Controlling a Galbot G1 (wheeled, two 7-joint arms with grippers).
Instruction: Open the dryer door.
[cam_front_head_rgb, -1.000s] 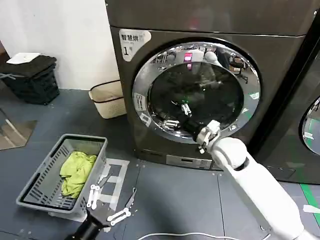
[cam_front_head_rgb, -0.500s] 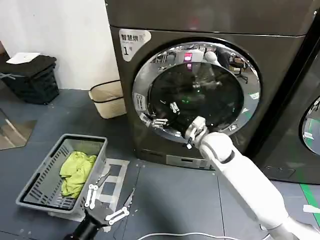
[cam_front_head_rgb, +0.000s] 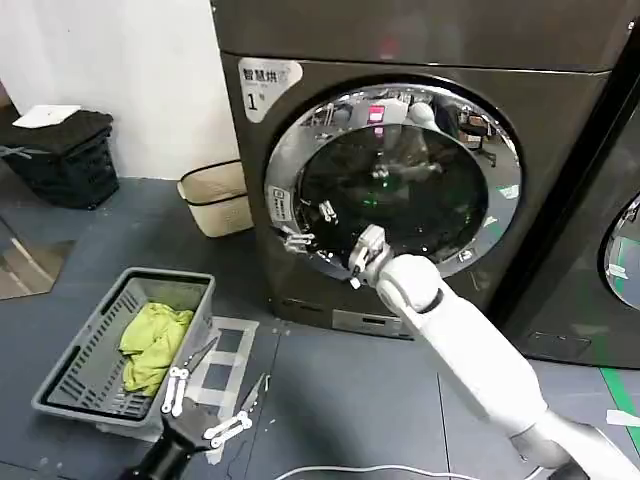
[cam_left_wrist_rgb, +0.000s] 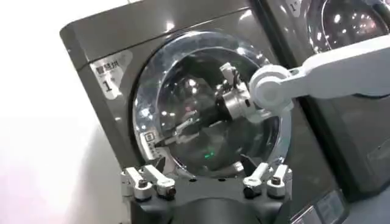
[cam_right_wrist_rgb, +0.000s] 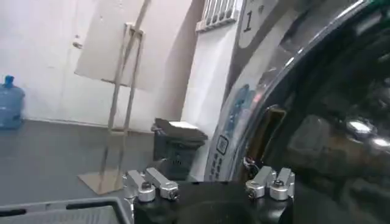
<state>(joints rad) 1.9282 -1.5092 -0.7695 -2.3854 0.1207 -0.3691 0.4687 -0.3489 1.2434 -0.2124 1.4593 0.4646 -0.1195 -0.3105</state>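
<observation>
A grey basket (cam_front_head_rgb: 95, 345) holds a green cloth (cam_front_head_rgb: 152, 343). Beyond it sit a beige bin (cam_front_head_rgb: 215, 198) and a black crate (cam_front_head_rgb: 65, 157).

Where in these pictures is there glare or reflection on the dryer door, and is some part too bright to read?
Head view: the dryer door has a chrome rim mirroring the room, with a pink light spot on top; the right gripper is at its left rim. Left wrist view: bright highlights on the glass, and the wall beside the machine is washed out white. Right wrist view: soft glints on the dark glass.
</observation>
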